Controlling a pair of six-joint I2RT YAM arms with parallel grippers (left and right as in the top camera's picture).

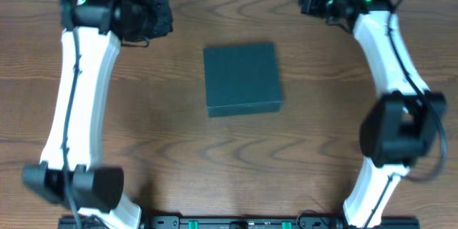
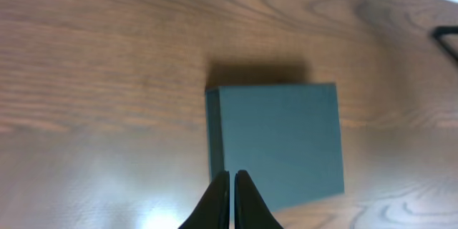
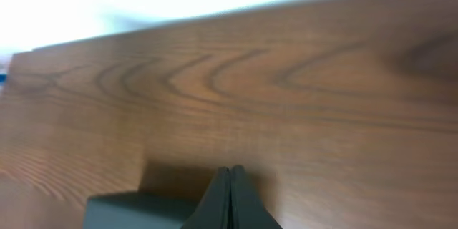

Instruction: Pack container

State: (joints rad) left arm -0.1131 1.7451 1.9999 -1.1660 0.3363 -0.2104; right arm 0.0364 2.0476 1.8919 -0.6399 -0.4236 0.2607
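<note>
The container (image 1: 242, 79), a dark teal square cardboard box with its lid shut, lies flat in the middle of the wooden table. It also shows in the left wrist view (image 2: 279, 139) and, at the bottom edge, in the right wrist view (image 3: 136, 211). My left gripper (image 2: 232, 175) is shut and empty, held above the table to the left of the box; in the overhead view it is at the far left (image 1: 161, 16). My right gripper (image 3: 229, 169) is shut and empty, at the far right (image 1: 309, 1), well away from the box. No snack packs are in view.
The wooden table (image 1: 215, 164) has its far edge along the top of the overhead view. Both arm bases stand at the near edge, left (image 1: 79, 182) and right (image 1: 390, 143). A dark object (image 2: 447, 39) pokes in at the right edge of the left wrist view.
</note>
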